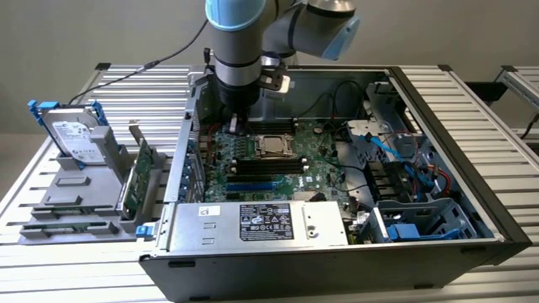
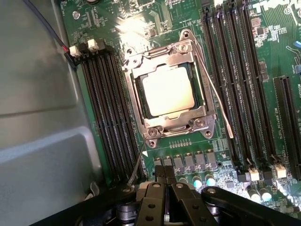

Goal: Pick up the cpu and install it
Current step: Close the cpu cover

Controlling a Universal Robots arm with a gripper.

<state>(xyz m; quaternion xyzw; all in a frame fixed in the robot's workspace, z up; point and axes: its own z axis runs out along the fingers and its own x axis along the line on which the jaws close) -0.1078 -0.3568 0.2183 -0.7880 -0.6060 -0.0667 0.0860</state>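
Partly framed by its socket [image 2: 160, 54], the cpu [image 2: 168, 90] lies near the pressed-together gripper [image 2: 165, 172].

The arm [image 1: 240, 38] is cut off by the exterior view's upper edge. The tips of its gripper [image 1: 236, 121] can be made out against the motherboard [image 1: 291, 180]. The computer case [image 1: 337, 278] runs past the lower edge. Print on the power supply label [image 1: 269, 222] and the hard drive [image 1: 72, 136] is too small to read. In the wrist view the gripper's body is cut by the edge. The cpu [image 2: 168, 90] has its outer edges under the socket frame [image 2: 160, 53], and glare blanks its markings.
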